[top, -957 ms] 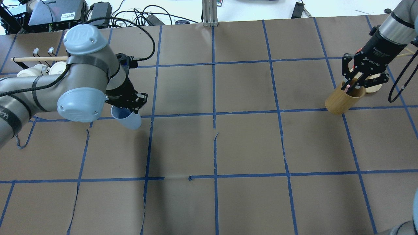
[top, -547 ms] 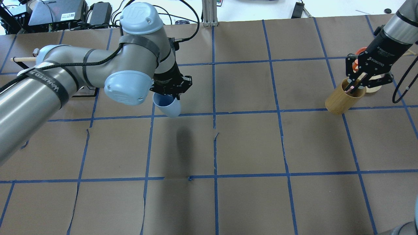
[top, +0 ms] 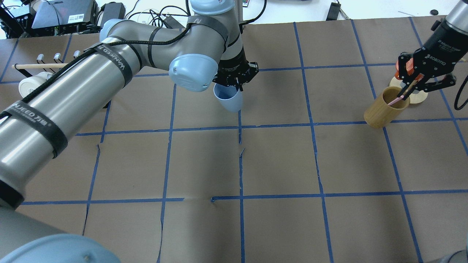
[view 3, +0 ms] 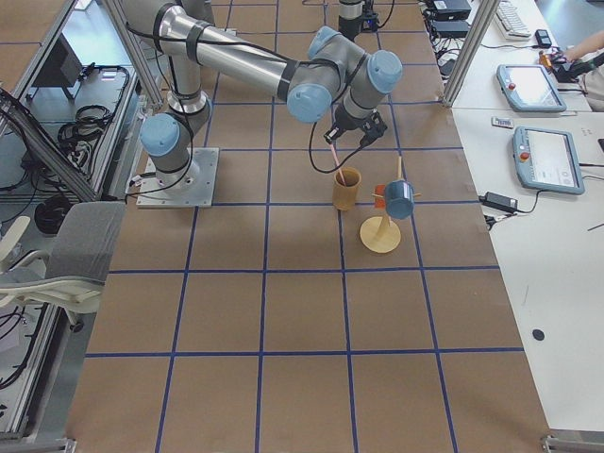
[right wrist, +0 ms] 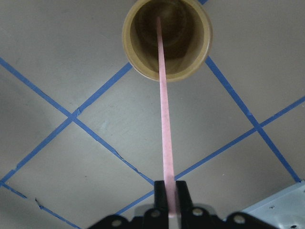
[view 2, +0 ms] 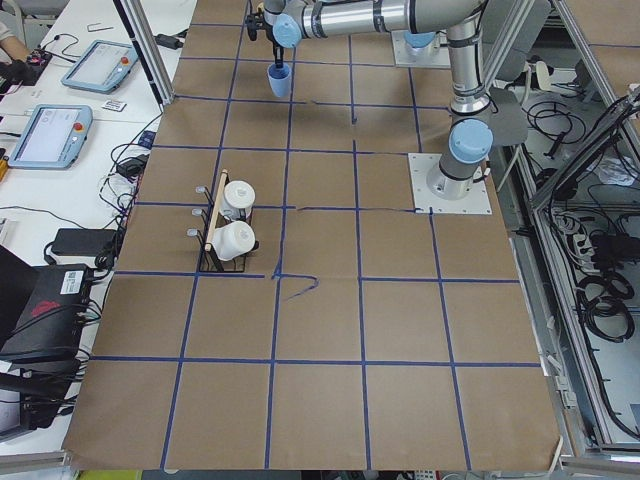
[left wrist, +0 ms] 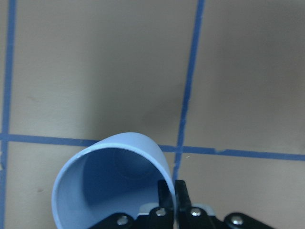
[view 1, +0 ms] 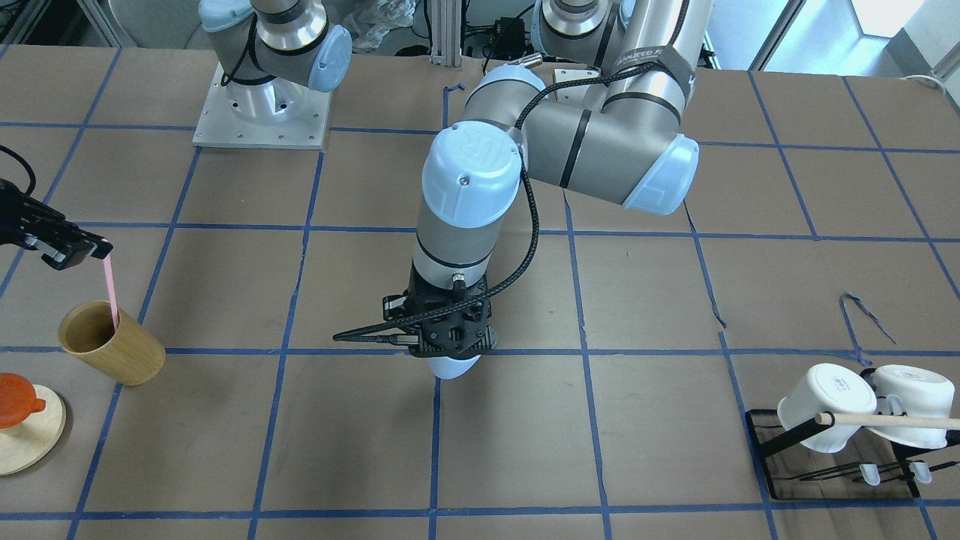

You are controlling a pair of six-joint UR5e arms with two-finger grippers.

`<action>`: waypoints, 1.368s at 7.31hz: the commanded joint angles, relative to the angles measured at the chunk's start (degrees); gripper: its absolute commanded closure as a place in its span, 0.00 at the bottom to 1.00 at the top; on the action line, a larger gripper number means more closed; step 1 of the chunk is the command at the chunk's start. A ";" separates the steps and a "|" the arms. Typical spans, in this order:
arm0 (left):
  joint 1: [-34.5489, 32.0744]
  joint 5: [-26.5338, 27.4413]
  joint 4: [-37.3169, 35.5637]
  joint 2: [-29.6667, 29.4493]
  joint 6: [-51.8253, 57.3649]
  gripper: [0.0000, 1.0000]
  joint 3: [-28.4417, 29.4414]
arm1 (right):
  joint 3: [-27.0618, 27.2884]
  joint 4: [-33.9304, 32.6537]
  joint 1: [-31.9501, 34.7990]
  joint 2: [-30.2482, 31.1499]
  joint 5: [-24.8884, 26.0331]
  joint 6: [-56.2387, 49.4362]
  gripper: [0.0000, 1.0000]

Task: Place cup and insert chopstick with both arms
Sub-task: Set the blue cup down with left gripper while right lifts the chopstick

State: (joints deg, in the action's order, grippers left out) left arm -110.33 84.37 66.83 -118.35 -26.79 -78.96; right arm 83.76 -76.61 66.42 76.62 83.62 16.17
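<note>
My left gripper point(top: 236, 79) is shut on the rim of the light-blue cup point(top: 229, 99) and holds it upright above the table near the middle grid line. The left wrist view shows one finger inside the cup point(left wrist: 112, 179) and one outside. In the front view only the cup's base point(view 1: 452, 367) shows below the gripper point(view 1: 450, 339). My right gripper point(top: 416, 82) is shut on the top of a pink chopstick point(top: 399, 96). The chopstick point(right wrist: 164, 119) hangs down with its lower end inside the tan wooden cup point(right wrist: 167, 40), which also shows in the front view point(view 1: 112, 341).
A black mug rack with two white mugs point(view 1: 832, 409) and a wooden dowel stands at the table's left end. A round wooden stand point(view 1: 26, 435) with an orange piece sits just beyond the tan cup point(top: 382, 111). Blue tape grids the brown paper.
My left arm has carried the blue cup from the left side toward the table's middle and farther from the robot. My right gripper has risen, lifting the pink chopstick higher in the tan cup.
</note>
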 commanded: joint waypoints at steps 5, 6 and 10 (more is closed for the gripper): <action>-1.64 1.06 -0.47 -5.31 -0.02 0.73 1.71 | -6.84 8.92 -0.32 0.28 3.48 -0.27 1.00; -1.64 0.97 -0.65 -5.22 -0.37 0.01 0.31 | -8.24 10.94 -0.32 0.29 3.39 -0.27 1.00; -1.38 0.63 -1.45 -4.00 -0.46 0.00 1.95 | -15.28 18.24 -0.06 1.08 2.95 -0.27 1.00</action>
State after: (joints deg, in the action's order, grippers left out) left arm -111.87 85.33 65.09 -123.11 -27.08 -78.52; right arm 70.43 -60.28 66.22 77.53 86.87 15.87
